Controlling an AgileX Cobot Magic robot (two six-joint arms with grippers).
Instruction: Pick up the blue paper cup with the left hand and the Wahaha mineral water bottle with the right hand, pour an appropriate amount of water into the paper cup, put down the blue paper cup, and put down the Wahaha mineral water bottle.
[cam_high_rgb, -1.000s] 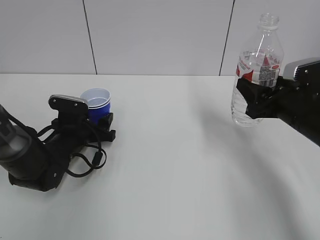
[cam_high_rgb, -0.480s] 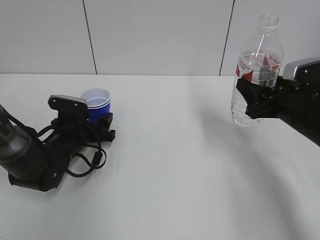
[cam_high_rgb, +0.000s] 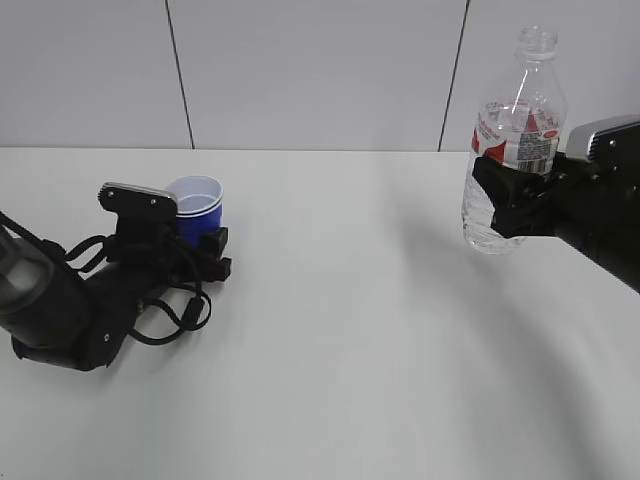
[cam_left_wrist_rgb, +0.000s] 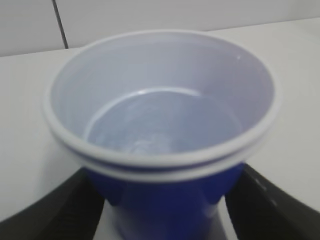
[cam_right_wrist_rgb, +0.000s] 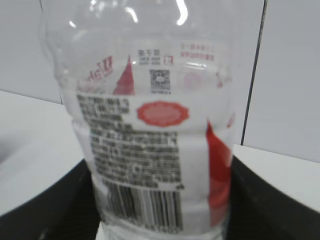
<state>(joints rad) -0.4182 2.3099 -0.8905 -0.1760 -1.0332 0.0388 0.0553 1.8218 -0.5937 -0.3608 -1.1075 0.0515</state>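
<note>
The blue paper cup (cam_high_rgb: 197, 208) stands on the white table at the left, white inside with a doubled rim. My left gripper (cam_high_rgb: 205, 245) is open around the cup, one black finger on each side; the left wrist view shows the cup (cam_left_wrist_rgb: 165, 200) between both fingers (cam_left_wrist_rgb: 45, 215), with a little water in its bottom. My right gripper (cam_high_rgb: 510, 195) is shut on the Wahaha mineral water bottle (cam_high_rgb: 515, 140) and holds it upright, raised above the table at the right. The right wrist view shows the bottle's label (cam_right_wrist_rgb: 150, 160) and barcode between the fingers.
The white table (cam_high_rgb: 350, 330) stretches between the two arms. A pale panelled wall (cam_high_rgb: 320, 70) stands behind it. Loose black cables (cam_high_rgb: 185, 310) hang by the left arm.
The left arm has shifted slightly, its gripper opening a little around the cup. The right arm and the bottle have not moved.
</note>
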